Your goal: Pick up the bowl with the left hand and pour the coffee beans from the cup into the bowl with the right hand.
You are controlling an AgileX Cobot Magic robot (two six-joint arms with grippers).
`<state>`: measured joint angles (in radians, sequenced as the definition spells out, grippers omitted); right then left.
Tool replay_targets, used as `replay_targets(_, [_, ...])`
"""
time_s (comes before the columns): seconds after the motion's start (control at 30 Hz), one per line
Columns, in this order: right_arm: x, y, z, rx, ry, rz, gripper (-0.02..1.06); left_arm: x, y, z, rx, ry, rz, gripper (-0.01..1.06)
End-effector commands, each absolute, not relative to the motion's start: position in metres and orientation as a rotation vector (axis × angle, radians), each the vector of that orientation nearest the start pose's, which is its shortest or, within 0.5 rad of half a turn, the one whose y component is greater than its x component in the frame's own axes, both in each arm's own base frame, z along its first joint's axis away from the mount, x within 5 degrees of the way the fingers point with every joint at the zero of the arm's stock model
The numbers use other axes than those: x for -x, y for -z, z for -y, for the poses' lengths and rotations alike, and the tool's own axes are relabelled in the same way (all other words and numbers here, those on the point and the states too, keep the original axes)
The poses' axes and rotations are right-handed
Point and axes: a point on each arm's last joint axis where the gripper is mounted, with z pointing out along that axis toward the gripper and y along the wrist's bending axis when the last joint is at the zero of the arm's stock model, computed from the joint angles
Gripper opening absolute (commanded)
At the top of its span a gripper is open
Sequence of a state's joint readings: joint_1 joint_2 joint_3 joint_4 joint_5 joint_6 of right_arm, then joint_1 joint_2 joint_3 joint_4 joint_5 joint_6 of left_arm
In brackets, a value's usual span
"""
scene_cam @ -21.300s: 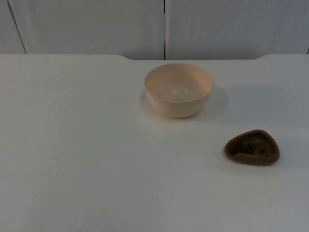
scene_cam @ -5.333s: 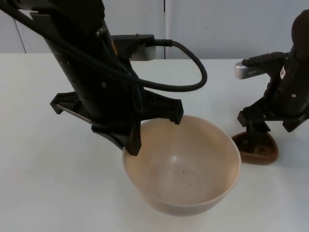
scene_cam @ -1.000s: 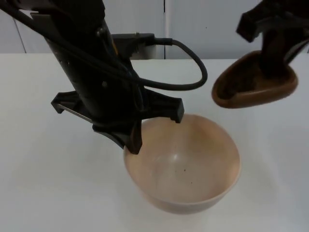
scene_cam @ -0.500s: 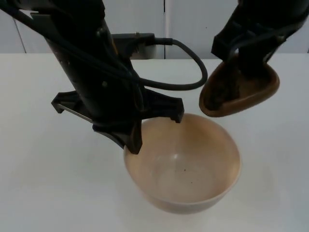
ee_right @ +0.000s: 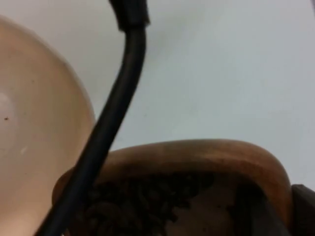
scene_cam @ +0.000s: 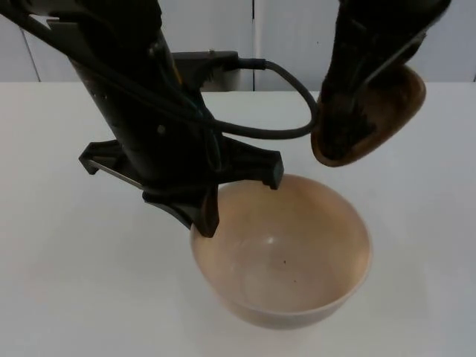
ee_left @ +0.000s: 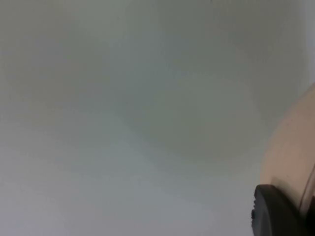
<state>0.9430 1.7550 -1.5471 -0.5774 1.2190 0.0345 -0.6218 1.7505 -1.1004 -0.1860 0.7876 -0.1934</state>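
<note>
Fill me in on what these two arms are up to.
The left gripper holds the beige bowl by its rim, lifted off the white table. The right gripper holds the brown cup of coffee beans above and just behind the bowl's far right rim, tilted with its mouth turned towards the bowl. No heap of beans lies in the bowl, just a couple of dark specks, so the pour is only about to start.

No text, label, brand, number or sign can be read on anything here.
</note>
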Motion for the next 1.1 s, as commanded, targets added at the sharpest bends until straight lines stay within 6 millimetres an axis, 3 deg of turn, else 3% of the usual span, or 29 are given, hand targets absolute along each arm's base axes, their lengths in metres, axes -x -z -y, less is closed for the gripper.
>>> replay_targets(0.0, [-0.251, -0.315, -0.268, 1.322, 0.564, -2.234, 0.0, -0.262, -0.193, 0.205, -0.453, 0.351, -2.934, 0.0])
replay_targets(0.5, [-0.237, -0.322, -0.281, 1.378, 0.622, -2.117, 0.0, -0.263, -0.193, 0.205, -0.454, 0.35, -2.93, 0.0])
replay_targets(0.73, [-0.232, -0.346, -0.268, 1.324, 0.619, -2.066, 0.0, -0.263, -0.193, 0.205, -0.455, 0.348, -2.93, 0.0])
replay_targets(1.07, [-0.231, -0.351, -0.265, 1.314, 0.633, -2.046, 0.0, -0.263, -0.193, 0.205, -0.456, 0.347, -2.927, 0.0])
